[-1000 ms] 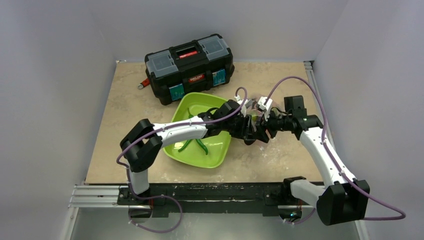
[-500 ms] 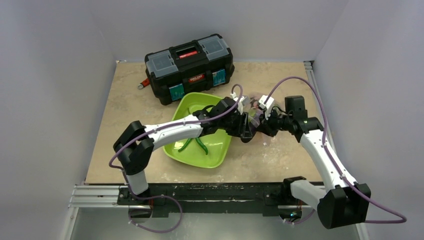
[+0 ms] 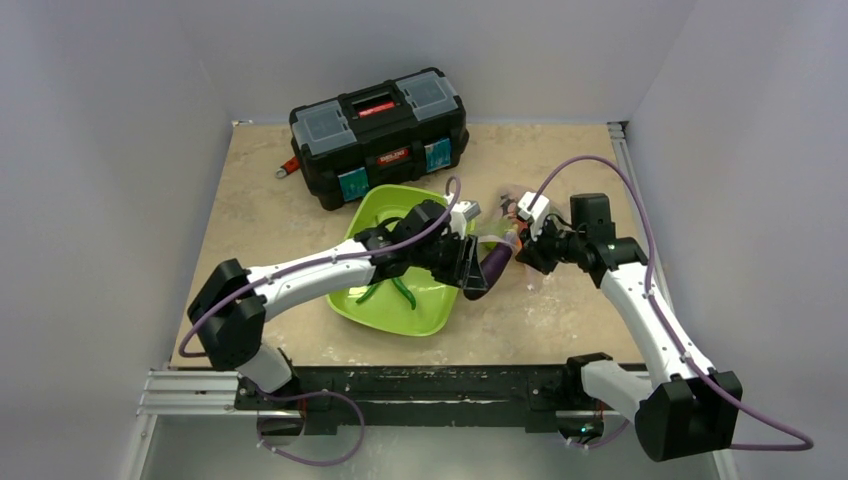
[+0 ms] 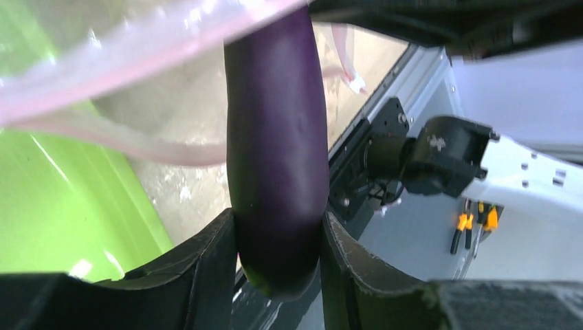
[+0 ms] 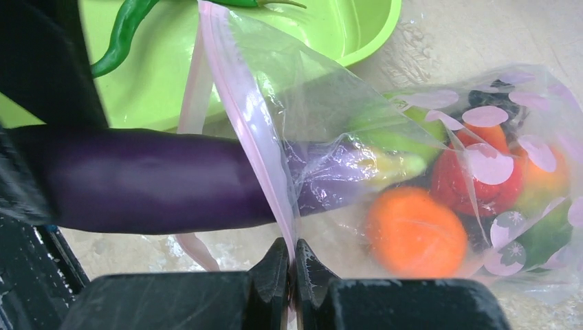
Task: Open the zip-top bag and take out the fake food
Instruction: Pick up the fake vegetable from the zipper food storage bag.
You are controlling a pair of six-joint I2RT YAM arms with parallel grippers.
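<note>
The zip-top bag [image 5: 330,103] lies on the table right of the tray, its pink-stripped mouth open toward the left. My right gripper [image 5: 292,251] is shut on the lower lip of that mouth. A purple eggplant [image 5: 151,179] sticks halfway out of the bag. My left gripper [image 4: 278,234] is shut on the eggplant's [image 4: 275,151] outer end. Still inside the bag are an orange [image 5: 416,230], a red strawberry [image 5: 474,175] and other fake food. From above, the eggplant [image 3: 495,262] bridges the left gripper [image 3: 472,278] and the right gripper [image 3: 520,245].
The lime-green tray [image 3: 372,215] sits under my left forearm and holds green chili peppers [image 5: 124,31]. A black toolbox [image 3: 380,135] stands at the back of the table, with a red-handled tool [image 3: 288,166] beside it. The bag's closed end lies toward the back right.
My right gripper has shut on the bag's mouth. My left arm has drawn back to the left, pulling the eggplant partly out of the bag.
</note>
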